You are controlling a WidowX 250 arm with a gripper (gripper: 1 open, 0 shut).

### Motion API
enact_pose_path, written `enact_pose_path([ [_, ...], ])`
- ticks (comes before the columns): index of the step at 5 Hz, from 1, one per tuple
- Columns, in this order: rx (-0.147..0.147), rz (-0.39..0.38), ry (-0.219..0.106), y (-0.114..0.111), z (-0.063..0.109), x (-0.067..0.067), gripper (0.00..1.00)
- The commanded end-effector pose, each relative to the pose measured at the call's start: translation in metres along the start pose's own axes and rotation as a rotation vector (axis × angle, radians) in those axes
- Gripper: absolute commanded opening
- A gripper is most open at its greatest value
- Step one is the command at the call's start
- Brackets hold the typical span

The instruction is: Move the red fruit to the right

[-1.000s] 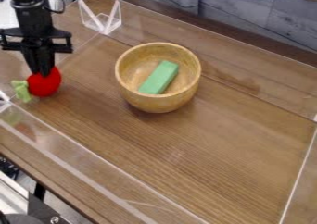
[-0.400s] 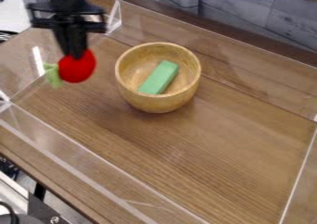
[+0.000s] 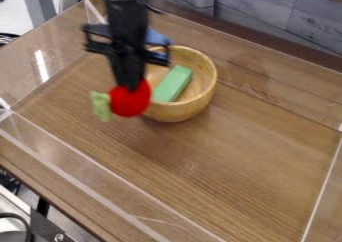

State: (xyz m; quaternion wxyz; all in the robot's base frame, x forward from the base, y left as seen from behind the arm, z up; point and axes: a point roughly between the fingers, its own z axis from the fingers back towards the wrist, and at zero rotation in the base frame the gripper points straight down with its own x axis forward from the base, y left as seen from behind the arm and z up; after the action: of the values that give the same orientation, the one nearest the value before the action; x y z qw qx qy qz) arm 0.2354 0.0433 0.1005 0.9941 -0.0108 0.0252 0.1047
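Wood grain ran across the whole desk (image 3: 201, 176), fenced in by clear plastic walls (image 3: 40, 136), and the action was left of centre in the shot. Nearest the camera, below and in front of the gripper (image 3: 127, 89), the surface lay bare. Up a little from there hung the red fruit (image 3: 128, 101), pinched between the gripper's fingers, which were pressed tight together on its top, and its pale green leafy bit (image 3: 103, 106) poked out to the gripper's left as seen here. It looked to be clear of the wood, carried in the air, though how high was hard to tell from this one angle.

Just behind and to the right of the gripper sat the wooden bowl (image 3: 187, 101), and the fruit overlapped its near rim in the view; whether they touched could not be told. Inside the bowl lay the flat green block (image 3: 171, 83), just right of the fingers. Beyond that, past the far wall, was a grey backdrop (image 3: 281, 21).

Judging from this, the carry was mid-way: the fruit needed open desk further to the right. Doing it well meant keeping the pinch firm, holding enough height to pass the bowl's rim or swinging round its near side, and only lowering once the fruit was clear of the bowl.
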Motion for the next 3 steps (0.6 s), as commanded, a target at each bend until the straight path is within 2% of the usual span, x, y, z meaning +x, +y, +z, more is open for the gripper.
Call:
enact_pose_path([
  [1,0.005,-0.043,-0.041,-0.032,0.003,-0.005,0.0],
  [2,0.006,-0.074,-0.038,-0.051,-0.004,-0.014,0.0],
  [3,0.008,-0.084,-0.03,-0.055,-0.013,-0.019,0.0],
])
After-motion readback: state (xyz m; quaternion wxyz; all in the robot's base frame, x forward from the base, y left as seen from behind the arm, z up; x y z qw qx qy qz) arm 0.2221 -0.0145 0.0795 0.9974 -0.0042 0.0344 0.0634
